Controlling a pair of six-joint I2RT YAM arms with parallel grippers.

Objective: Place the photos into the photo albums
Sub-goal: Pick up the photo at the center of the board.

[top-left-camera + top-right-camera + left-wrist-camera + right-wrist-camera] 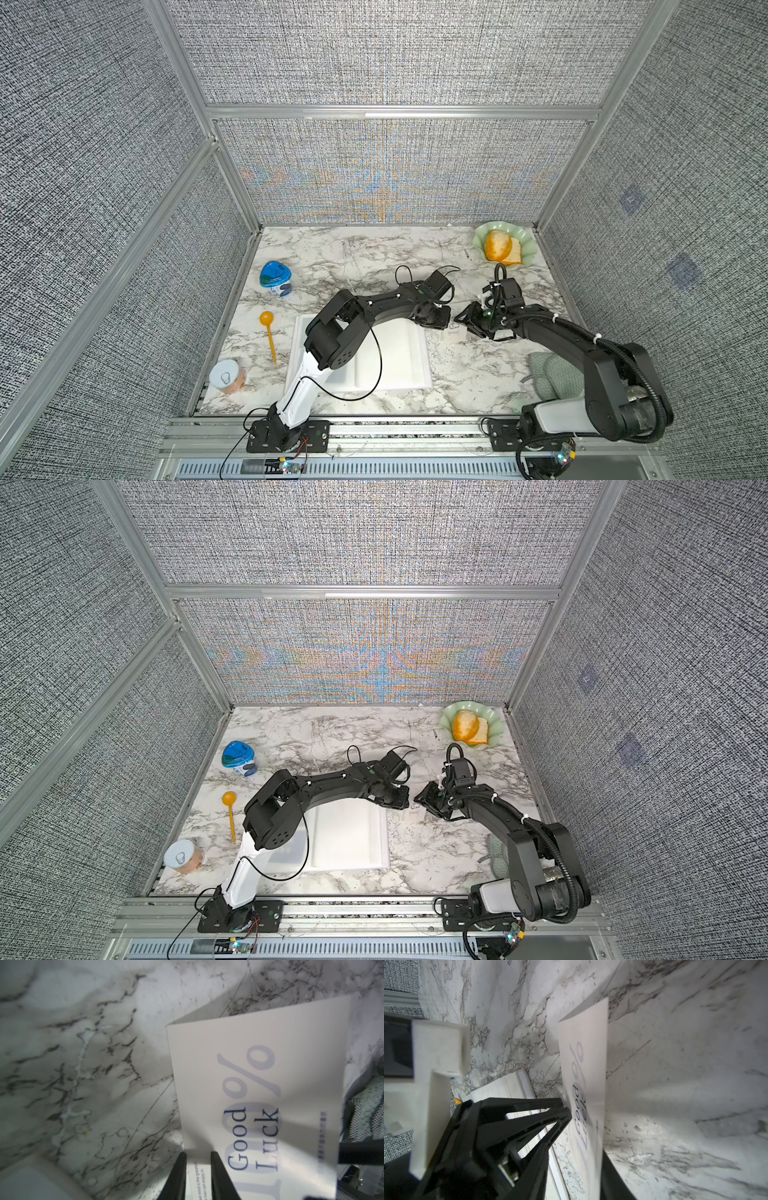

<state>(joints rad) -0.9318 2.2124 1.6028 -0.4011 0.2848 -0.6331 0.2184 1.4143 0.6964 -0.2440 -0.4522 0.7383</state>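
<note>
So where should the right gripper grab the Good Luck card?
Its long edge under the lettering, opposite the left gripper, coming from the robot's right: the card is thin and tilted off the table, probably leaving that edge free.

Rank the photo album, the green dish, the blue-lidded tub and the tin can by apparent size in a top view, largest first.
1. photo album
2. green dish
3. blue-lidded tub and tin can: these look about alike, and the can sits nearer the camera, so I will not rank them.
</note>
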